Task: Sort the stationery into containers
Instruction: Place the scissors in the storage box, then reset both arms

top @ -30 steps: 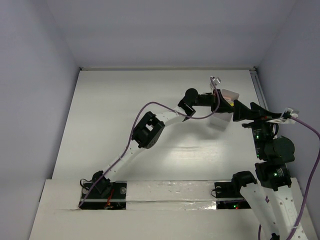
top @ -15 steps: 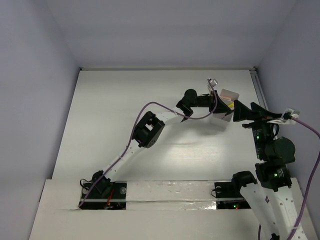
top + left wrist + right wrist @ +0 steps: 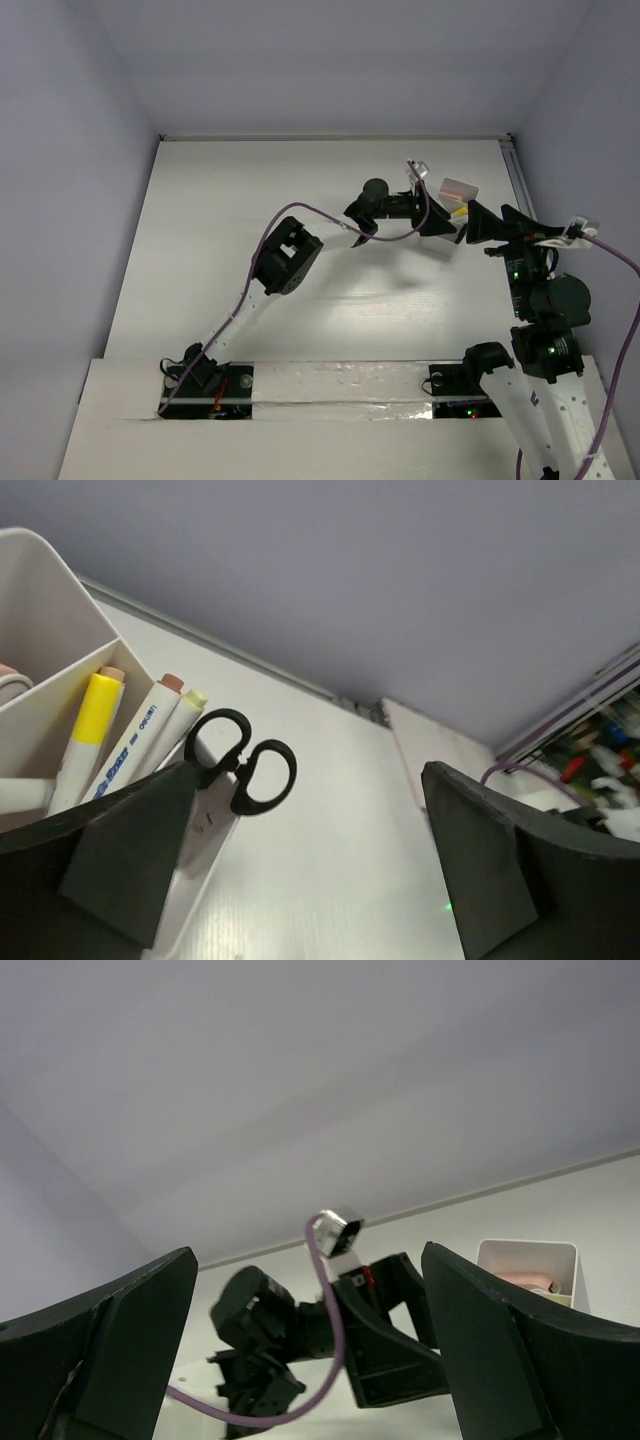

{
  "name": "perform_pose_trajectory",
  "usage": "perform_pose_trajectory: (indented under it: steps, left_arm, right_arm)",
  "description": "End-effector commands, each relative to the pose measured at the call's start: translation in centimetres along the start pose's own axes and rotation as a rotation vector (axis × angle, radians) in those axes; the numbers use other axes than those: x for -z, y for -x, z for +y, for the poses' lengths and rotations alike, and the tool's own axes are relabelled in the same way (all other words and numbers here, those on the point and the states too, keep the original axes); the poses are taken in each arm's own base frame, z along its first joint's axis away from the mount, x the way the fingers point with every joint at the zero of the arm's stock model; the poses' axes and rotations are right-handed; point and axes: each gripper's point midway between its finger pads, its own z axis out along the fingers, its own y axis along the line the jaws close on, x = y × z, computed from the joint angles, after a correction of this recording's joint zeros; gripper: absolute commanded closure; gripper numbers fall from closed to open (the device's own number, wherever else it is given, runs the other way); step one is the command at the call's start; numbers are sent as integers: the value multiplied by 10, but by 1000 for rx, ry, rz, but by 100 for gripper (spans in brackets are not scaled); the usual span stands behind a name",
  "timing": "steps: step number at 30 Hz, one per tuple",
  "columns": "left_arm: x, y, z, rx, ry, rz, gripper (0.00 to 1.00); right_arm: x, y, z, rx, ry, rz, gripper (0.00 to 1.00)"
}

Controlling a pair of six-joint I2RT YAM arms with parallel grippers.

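Stationery upright in the white container, at the left of the left wrist view. In order there: yellow-barrelled pen, white pen with a reddish end, thin pale yellow-tipped stick, then black-handled scissors, loops up above the rim, blades down and hidden. All four to the right of the inner divider. A pinkish scrap at the far left edge, too little of it to name.

Left hand wide open, nothing between its fingers, only bare counter beyond. Scissors loops at about 10 o'clock from that gap, just past the tip of the finger on the picture's left. Touching or apart: cannot tell, since that finger covers the container's lower wall.

From above: container at about 2 o'clock on the counter, near its right edge, pinkish-orange flap uppermost. Left hand reaching in from 9 o'clock, close against the container's near-left side. Right hand at the container's 4 o'clock, just beside it, pointing toward the left hand.

In the right wrist view: right hand spread fully, gripping nothing. Straight ahead through its gap, the left arm's wrist with a purple cable. Container at about 2 o'clock from the gap, beyond the fingers, apart from both.
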Motion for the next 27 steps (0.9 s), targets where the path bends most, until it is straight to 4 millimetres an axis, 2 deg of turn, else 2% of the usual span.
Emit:
perform_pose_trajectory:
  steps: [1, 6, 7, 8, 9, 10, 12, 13, 15, 16, 17, 19, 20, 21, 23, 27]
  left_arm:
    - [3, 89, -79, -236, -62, -119, 1]
    - [23, 110, -109, -345, 11, -163, 1]
    - [33, 111, -120, -343, 33, -167, 1]
    - [41, 114, -122, -353, 48, -170, 1]
    - [47, 112, -127, -358, 62, -169, 1]
    - [61, 107, -139, -367, 87, -163, 1]
    - [79, 106, -144, -377, 164, -184, 1]
    - [97, 98, -151, -361, 223, -170, 1]
    - [122, 105, -142, -378, 396, -216, 1]
    - [143, 100, -148, -361, 475, -209, 1]
    - [160, 107, -140, -365, 591, -246, 1]
    - [192, 104, -148, -343, 721, -232, 1]
    - [209, 110, -145, -338, 816, -259, 1]
    - [220, 110, -148, -328, 863, -259, 1]
    - [247, 114, -159, -311, 964, -286, 1]
    - [281, 122, -192, -282, 1018, -384, 1]
  right_arm:
    - [2, 22, 12, 14, 35, -43, 0]
    - [3, 26, 14, 13, 41, -52, 0]
    - [5, 28, 15, 14, 44, -61, 0]
    - [6, 24, 12, 16, 31, -42, 0]
    - [7, 26, 11, 19, 26, -47, 0]
    - [8, 28, 11, 19, 24, -55, 0]
    - [11, 33, 11, 19, 21, -70, 0]
    - [11, 34, 12, 17, 20, -72, 0]
    - [12, 35, 12, 11, 20, -76, 0]
    - [12, 35, 13, 11, 24, -74, 0]
    - [11, 34, 13, 10, 23, -71, 0]
    - [10, 32, 14, 7, 31, -59, 1]
    - [9, 32, 14, 5, 29, -59, 3]
    - [9, 31, 15, 2, 34, -55, 0]
    - [7, 30, 16, 1, 38, -52, 0]
    - [7, 27, 18, -13, 50, -37, 0]
